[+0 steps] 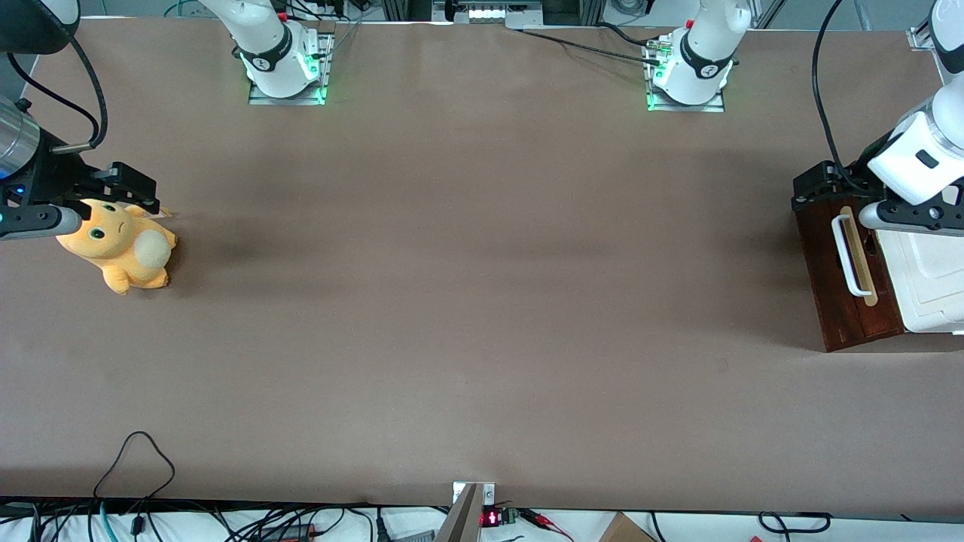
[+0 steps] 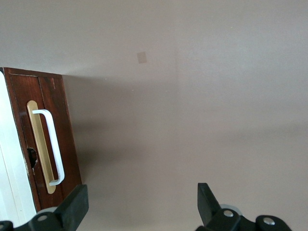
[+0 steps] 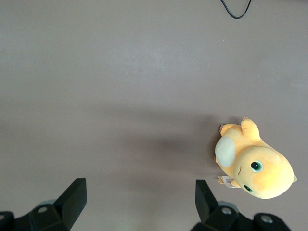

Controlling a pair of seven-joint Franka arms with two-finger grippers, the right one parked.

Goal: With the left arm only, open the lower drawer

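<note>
You have the brown table [image 1: 467, 301] spread wide, and at the working arm's end of it stands the cabinet with its white moulded top [image 1: 930, 282]. The left arm [image 1: 922, 162], glossy white with black cabling, hangs over that cabinet. Your target, the lower drawer [image 1: 847, 290], faces the middle of the table: a dark red-brown wooden front with vertical grain lines, sitting closed, with no pale inside showing. On it you can see a tan strip [image 2: 41, 147] with rounded ends, and over that a white U-shaped bar handle [image 2: 52, 147] running along the strip's length. A small dark round hole shows in the wood just beside the strip, on the side toward the white top.

Your gripper [image 2: 142, 204] hovers above bare table in front of the drawer, near the handle but not touching it. Its black fingers [image 2: 74, 207] stand spread wide apart, released, with nothing between them.

Toward the parked arm's end lies an orange plush toy [image 1: 120, 252].
</note>
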